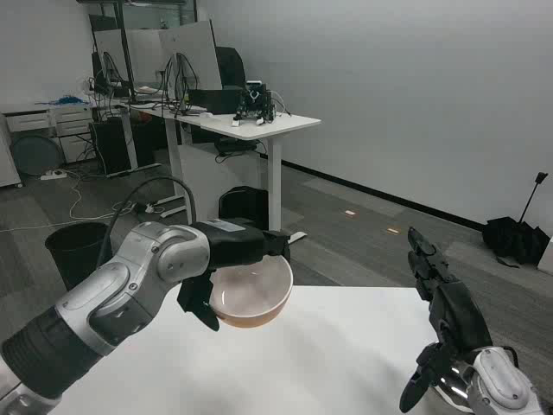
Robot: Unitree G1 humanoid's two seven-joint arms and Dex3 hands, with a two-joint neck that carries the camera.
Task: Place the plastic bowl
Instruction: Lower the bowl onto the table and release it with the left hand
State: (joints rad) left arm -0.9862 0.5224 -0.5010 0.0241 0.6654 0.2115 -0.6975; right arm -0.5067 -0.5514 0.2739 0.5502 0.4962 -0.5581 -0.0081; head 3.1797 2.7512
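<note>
I have the plastic bowl [252,296] at about six o'clock of centre, hanging over the far edge of the white bench [346,354]. It should be light, stiff and a bit slick, so the rim is the place to hold. My left robot hand [226,270] clamps that rim, though the far fingers look hidden. My right robot hand [441,324], at four o'clock, is spread and empty.

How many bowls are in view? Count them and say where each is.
1. The bowl is held by the left robot hand above the table's far edge. None other shows; the arm could hide some.
</note>
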